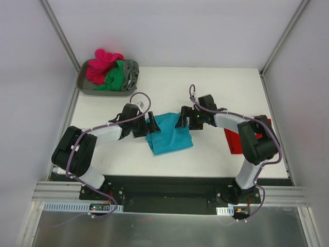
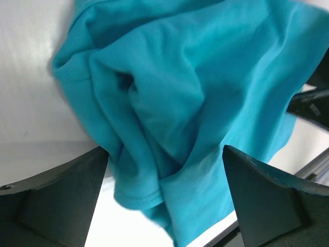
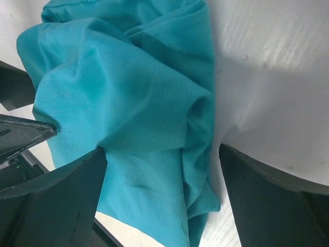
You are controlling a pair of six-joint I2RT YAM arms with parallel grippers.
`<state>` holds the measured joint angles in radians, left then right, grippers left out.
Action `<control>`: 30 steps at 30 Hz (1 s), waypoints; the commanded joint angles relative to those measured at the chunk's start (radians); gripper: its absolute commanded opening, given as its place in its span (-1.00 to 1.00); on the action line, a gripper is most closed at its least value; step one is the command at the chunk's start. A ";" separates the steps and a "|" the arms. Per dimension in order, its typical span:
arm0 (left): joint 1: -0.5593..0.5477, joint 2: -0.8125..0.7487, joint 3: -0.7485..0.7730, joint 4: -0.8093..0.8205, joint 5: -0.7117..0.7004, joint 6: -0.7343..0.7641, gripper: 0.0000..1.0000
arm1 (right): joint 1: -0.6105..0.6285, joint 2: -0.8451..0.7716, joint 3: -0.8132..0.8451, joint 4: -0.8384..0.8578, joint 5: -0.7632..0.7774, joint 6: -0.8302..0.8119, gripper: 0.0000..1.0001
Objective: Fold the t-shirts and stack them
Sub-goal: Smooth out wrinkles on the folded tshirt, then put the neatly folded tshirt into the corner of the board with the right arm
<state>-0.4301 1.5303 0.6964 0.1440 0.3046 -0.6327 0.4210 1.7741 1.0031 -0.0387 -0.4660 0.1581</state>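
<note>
Roughly at ten o'clock on the tabletop (image 1: pixel 216 87) sits a grey tray (image 1: pixel 86 88) holding a heap of other t-shirts (image 1: pixel 109 71) in magenta, green and grey. Next, the left pincer (image 1: pixel 149 126) stands with its fingers spread at the nine o'clock edge of the teal t-shirt (image 1: pixel 170 138), which lies rumpled at mid-tabletop. The right pincer (image 1: pixel 184 119), likewise spread, sits at the shirt's one o'clock corner. Neither pinches cloth. Both seem equally near, with the shirt between them and its longer run seemingly twelve to six. At three o'clock a red t-shirt (image 1: pixel 234 141) lies flat under the right arm. Only the wrist views show the bunched folds and hem, and only the overhead view shows the outline.
</note>
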 commanded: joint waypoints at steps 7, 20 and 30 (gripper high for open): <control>0.005 0.169 0.049 -0.067 -0.053 0.001 -0.67 | 0.070 0.027 -0.049 -0.038 0.055 0.037 0.74; 0.005 0.194 0.069 -0.104 -0.071 -0.027 -0.84 | 0.073 0.028 -0.101 0.013 0.099 0.121 0.50; 0.005 0.191 0.072 -0.106 -0.067 -0.044 -0.69 | 0.093 0.044 -0.149 0.108 0.086 0.179 -0.16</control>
<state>-0.4244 1.6825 0.7830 0.1436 0.2832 -0.6804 0.5018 1.7611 0.8944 0.1211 -0.3931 0.3115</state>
